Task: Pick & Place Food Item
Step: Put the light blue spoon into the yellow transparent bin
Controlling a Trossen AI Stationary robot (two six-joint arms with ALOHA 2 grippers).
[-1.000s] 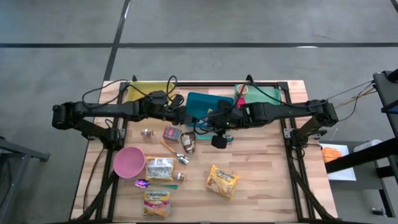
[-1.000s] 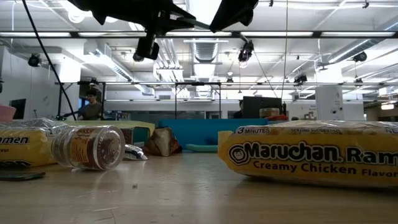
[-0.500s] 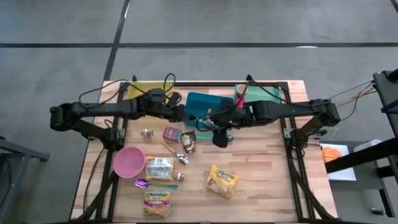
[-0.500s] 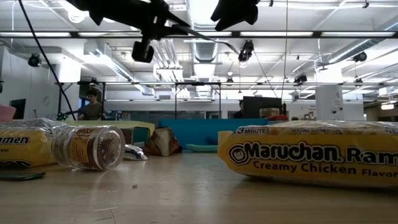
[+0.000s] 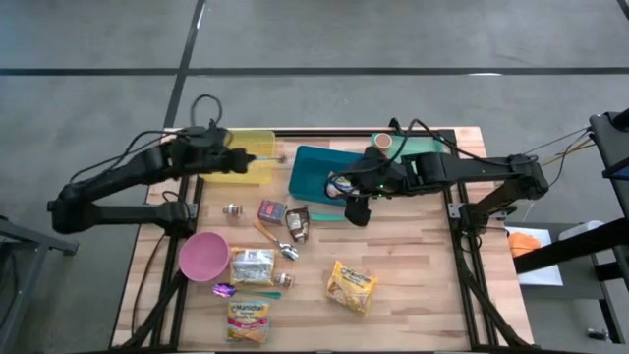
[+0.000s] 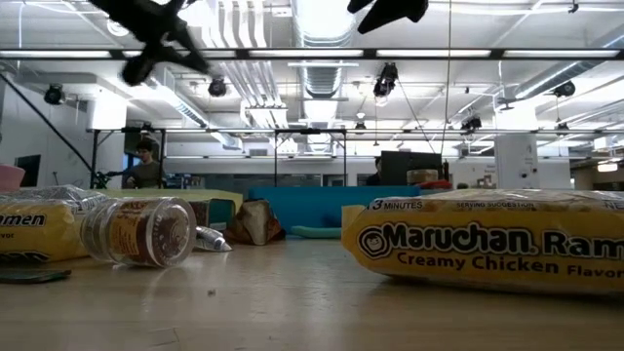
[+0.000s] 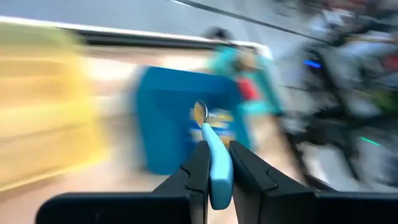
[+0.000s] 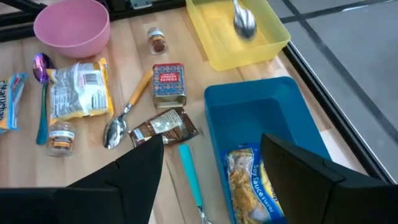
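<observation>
My left gripper (image 5: 254, 159) hangs over the yellow bin (image 5: 236, 157) at the far left, shut on a spoon with a light-blue handle (image 7: 216, 168). The spoon's metal bowl (image 8: 244, 22) shows above that bin. My right gripper (image 8: 211, 143) stands open above the blue bin (image 5: 319, 172), touching nothing. A yellow-and-blue food packet (image 8: 249, 180) lies flat on the blue bin's floor, below the right fingers. Both arms show only at the top of the low view. My left gripper pinches the spoon's light-blue handle (image 7: 215, 177) between its two fingers, which lie along it. The handle runs on past the fingertips to the metal bowl (image 7: 200, 112) at its free end. The spoon is lifted clear, above the yellow bin.
On the near half of the table lie a pink bowl (image 5: 203, 256), three ramen packets (image 5: 351, 285), a spice tin (image 5: 270, 209), a brown packet (image 5: 298, 224), small jars and loose spoons (image 8: 127, 115). A green bin (image 5: 418, 147) stands at the far right.
My left gripper has swung from beside the blue bin toward the table's left, over the yellow bin, carrying the spoon and rising a little. My right gripper has opened above the blue bin and has risen slightly.
</observation>
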